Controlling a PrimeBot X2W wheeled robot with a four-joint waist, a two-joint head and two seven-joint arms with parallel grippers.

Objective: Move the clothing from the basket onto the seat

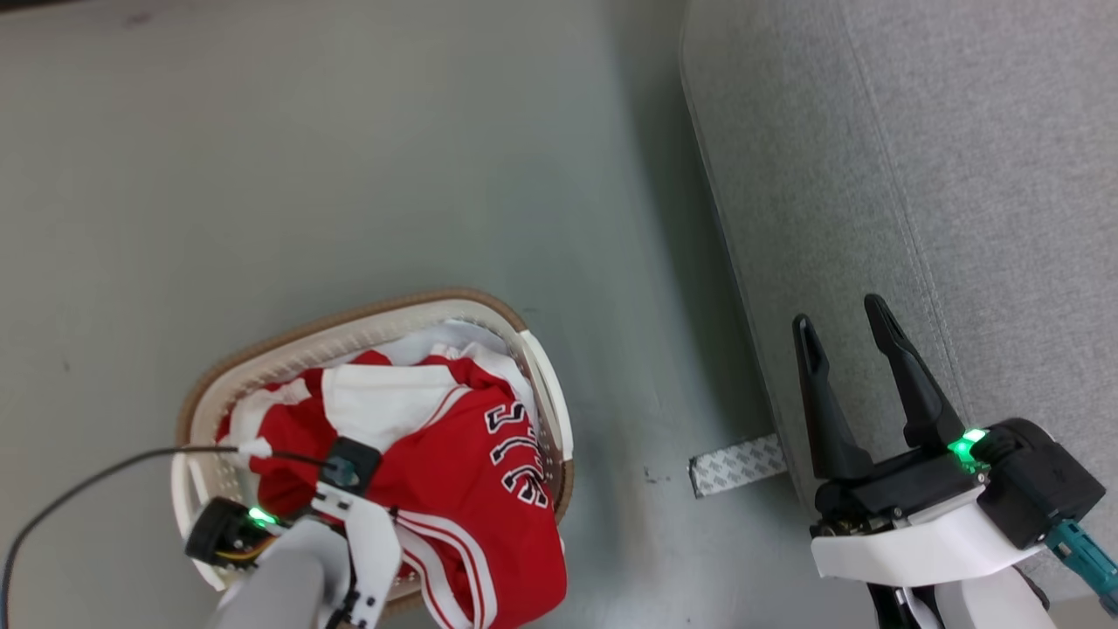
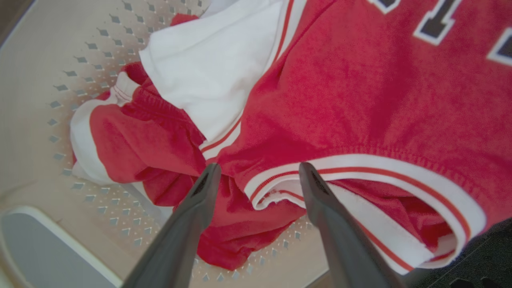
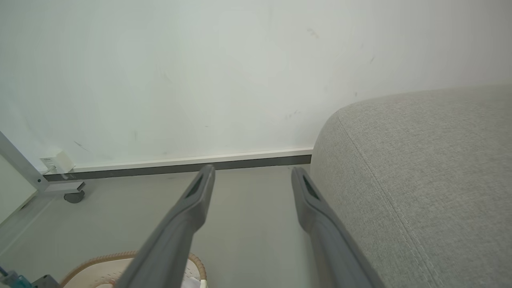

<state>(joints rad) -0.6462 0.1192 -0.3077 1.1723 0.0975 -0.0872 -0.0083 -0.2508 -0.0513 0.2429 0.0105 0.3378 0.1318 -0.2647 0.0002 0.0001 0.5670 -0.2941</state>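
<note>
Hanging over the basket [image 1: 349, 321], the left gripper [image 2: 258, 170] points down into the heap of clothing [image 1: 463, 454]. Its two fingers are spread wide, and the white-striped hem of a red jersey lies in the gap between them. The tips sit at the fabric, but nothing is pinched.

The clothing fills the basket: red cloth, white sleeves, and black lettering edged in white. One jersey spills over the rim on the side nearest the robot. In the head view the left wrist and a thin black cable [image 1: 87, 485] cross over part of the heap. The perforated cream wall of the basket shows beside the garments in the left wrist view.

The basket stands on a grey floor [image 1: 349, 131], apart from the seat [image 1: 961, 175], which rises on the robot's right with a rounded corner and a stitched seam. On the floor between them lies a short strip of patterned tape [image 1: 738, 463], one end touching the seat's base.

The right gripper [image 1: 840, 319] is held in front of the seat's edge, its fingers parted with nothing between them. Past them, the right wrist view shows a pale wall [image 3: 200, 60] with a dark skirting board [image 3: 180, 166]. At far left are a metal frame leg [image 3: 20, 162], a small caster [image 3: 75, 196] and a white box [image 3: 56, 162] on the wall.
</note>
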